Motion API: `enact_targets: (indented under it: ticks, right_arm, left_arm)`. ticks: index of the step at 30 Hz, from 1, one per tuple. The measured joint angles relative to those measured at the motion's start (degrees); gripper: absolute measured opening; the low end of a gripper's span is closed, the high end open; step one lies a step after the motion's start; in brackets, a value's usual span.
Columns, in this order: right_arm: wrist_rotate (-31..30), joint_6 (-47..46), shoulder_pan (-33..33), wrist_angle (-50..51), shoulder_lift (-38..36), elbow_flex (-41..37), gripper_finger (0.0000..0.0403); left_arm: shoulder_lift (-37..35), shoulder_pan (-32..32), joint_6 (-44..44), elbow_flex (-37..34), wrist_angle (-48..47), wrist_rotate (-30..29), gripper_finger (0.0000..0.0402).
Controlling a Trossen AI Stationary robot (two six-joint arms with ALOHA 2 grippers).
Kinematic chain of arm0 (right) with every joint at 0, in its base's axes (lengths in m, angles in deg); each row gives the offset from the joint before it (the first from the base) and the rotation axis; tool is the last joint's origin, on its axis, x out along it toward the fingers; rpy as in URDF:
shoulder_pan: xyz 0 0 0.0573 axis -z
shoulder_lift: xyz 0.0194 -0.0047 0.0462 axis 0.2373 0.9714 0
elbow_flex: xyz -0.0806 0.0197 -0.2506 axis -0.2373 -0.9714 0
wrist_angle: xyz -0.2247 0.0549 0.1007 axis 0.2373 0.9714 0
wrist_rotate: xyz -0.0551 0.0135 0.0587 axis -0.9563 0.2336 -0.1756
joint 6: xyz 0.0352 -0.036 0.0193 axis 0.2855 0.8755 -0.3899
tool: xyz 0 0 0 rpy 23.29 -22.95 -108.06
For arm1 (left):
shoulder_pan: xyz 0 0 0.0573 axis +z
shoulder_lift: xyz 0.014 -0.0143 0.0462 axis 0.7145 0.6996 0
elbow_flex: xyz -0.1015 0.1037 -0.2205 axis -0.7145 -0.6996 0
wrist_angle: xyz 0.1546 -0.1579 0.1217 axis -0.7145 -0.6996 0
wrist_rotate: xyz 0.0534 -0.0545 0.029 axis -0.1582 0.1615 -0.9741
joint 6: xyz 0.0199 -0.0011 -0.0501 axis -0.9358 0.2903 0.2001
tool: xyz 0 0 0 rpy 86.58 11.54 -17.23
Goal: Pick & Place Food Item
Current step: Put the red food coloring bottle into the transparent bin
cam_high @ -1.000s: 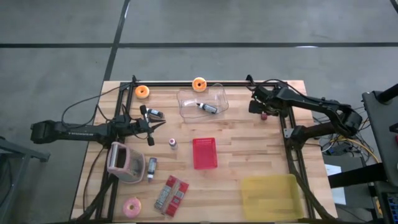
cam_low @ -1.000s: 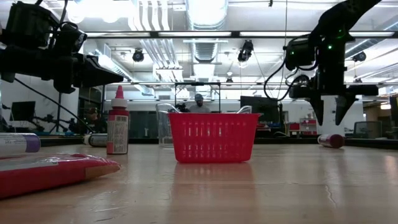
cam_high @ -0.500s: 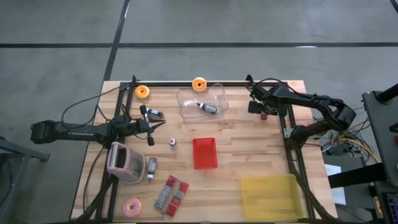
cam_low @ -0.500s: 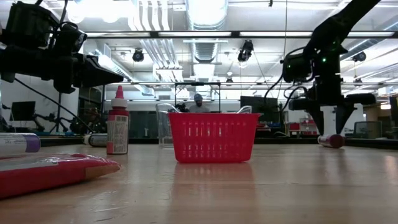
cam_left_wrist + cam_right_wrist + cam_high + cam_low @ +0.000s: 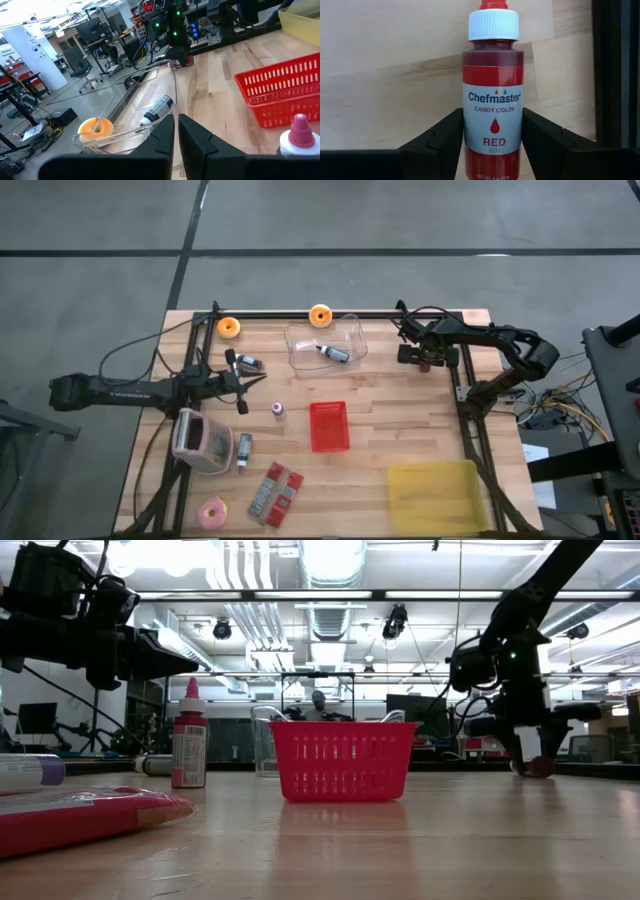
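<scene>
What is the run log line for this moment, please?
right gripper: jaws open around red candy color bottle lying on table | left gripper: shut, waiting | red basket: empty

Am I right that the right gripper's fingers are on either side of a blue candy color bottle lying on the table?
Not quite: the bottle is red, not blue. The right wrist view shows a red bottle with a label reading RED, lying on the table, with the right gripper straddling it, one finger on each side.
</scene>
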Motion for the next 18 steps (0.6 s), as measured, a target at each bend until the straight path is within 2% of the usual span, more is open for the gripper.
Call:
enact_targets:
  ticks: [18]
  right_arm:
    - [0.0, 0.0, 0.0, -1.1, 0.6, -0.2, 0.0184]
  left_arm:
    - [0.0, 0.0, 0.0, 0.0, 0.0, 0.0, 0.0028]
